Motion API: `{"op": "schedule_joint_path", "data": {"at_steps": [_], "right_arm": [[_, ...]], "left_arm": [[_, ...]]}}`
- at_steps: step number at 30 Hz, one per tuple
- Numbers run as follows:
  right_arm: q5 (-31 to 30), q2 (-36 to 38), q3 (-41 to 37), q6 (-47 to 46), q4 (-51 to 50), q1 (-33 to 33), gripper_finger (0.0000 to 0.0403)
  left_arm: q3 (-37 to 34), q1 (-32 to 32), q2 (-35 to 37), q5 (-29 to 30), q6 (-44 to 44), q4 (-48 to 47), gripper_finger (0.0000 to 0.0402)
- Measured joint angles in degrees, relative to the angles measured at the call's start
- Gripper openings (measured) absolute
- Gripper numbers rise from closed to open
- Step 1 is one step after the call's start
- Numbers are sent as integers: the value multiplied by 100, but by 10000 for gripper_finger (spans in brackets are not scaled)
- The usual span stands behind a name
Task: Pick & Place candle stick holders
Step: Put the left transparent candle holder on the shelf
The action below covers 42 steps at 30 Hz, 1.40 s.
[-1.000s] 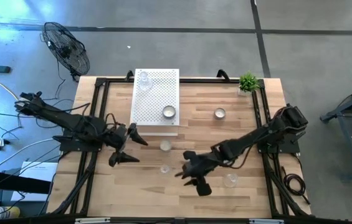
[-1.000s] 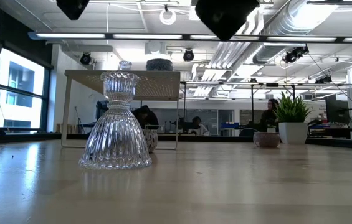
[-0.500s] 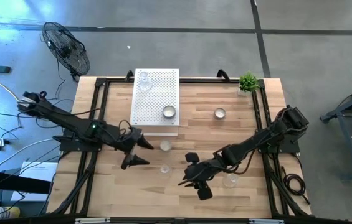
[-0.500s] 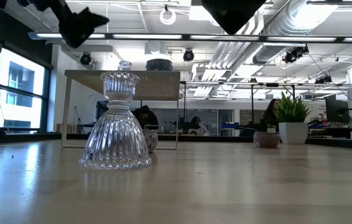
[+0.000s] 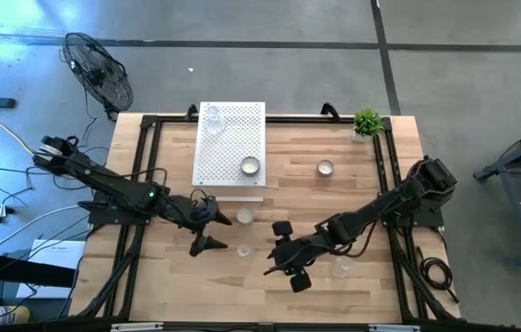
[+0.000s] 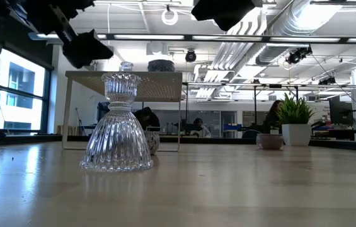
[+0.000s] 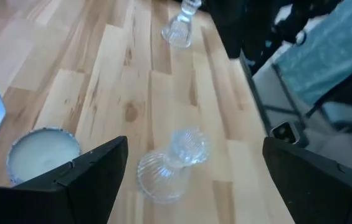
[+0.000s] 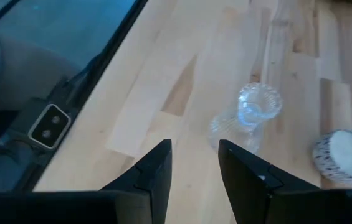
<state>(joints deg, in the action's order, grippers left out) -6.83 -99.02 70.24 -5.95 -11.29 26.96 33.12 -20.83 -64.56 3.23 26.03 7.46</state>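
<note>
A clear glass candle stick holder (image 5: 244, 250) stands on its flared base near the table's middle (image 6: 118, 126). My left gripper (image 5: 212, 231) hangs open just left of it and above the table; the holder (image 7: 172, 165) shows ahead between its fingers, untouched. A silvery cup (image 5: 244, 216) sits just beyond it. My right gripper (image 5: 277, 257) hovers right of the holder (image 8: 247, 118), its fingers (image 8: 157, 171) narrowly apart with nothing between them. Another glass holder (image 5: 341, 267) stands near the right arm.
A white perforated box (image 5: 230, 148) at the far middle carries a silvery cup (image 5: 250, 166) and a glass holder (image 5: 212, 118). Another silvery cup (image 5: 325, 168) sits on the wood to the box's right. A small potted plant (image 5: 367, 122) stands at the far right corner.
My left gripper has come down and gone toward the table's right, closing on the middle glass holder, still open; it has dropped into the low view's upper left. My right gripper has rolled a little in place. No holder has moved.
</note>
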Motion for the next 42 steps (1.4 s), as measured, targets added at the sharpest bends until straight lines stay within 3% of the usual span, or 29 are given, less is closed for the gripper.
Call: {"op": "schedule_joint_path", "data": {"at_steps": [12, 24, 42], "right_arm": [[-54, 0, 4, 196, -3, -7, 126], [-57, 0, 4, 89, -2, -7, 126], [-55, 0, 7, 194, 155, -5, 126]], "left_arm": [[2, -782, -625, 1060, -1967, 859, 366], [4, -845, -1411, 1479, -1504, 1056, 366], [7, -845, -2365, 1359, -1480, 2330, 366]]}}
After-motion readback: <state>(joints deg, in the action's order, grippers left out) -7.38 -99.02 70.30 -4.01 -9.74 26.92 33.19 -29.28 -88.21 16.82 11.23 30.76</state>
